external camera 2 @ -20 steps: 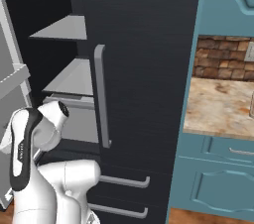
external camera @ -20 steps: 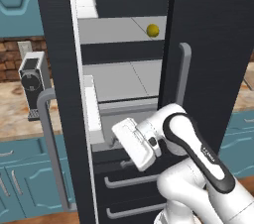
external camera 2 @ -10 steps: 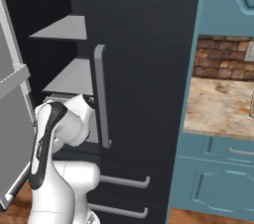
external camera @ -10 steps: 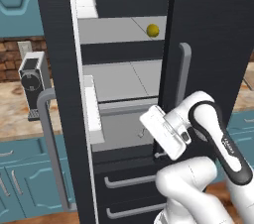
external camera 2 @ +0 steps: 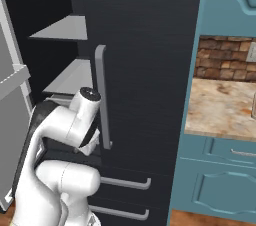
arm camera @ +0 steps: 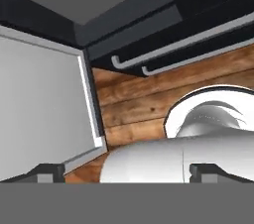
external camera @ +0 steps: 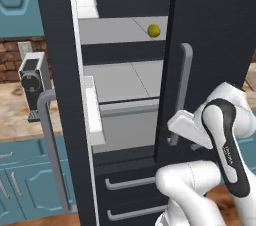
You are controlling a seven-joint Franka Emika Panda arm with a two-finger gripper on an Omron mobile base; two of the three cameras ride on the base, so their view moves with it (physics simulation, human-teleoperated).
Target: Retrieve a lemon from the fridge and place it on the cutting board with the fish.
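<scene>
Pincer: two small dark finger tips (arm camera: 126, 171) rise well apart at the bottom of the hand view, spread, with nothing between them.
Pincer's aim: the hand camera looks down at the wooden floor and the lower drawer handles, away from the shelves.
Hand's place: low at the front of the tall black double-door fridge (external camera: 210, 25), close beside the long grey vertical bar handle (external camera: 181, 90) of the closed right door.
Lemon: small round yellow lemon (external camera: 154, 30) sits on the upper grey inner shelf (external camera: 115, 30), near the edge of the closed door.
Key relation: lemon lies well above the hand and to its left, deeper inside the open left half.
Judgement: the wrist must rise and turn toward that shelf before any reach; the closed door's edge looks likely to crowd the approach.
</scene>
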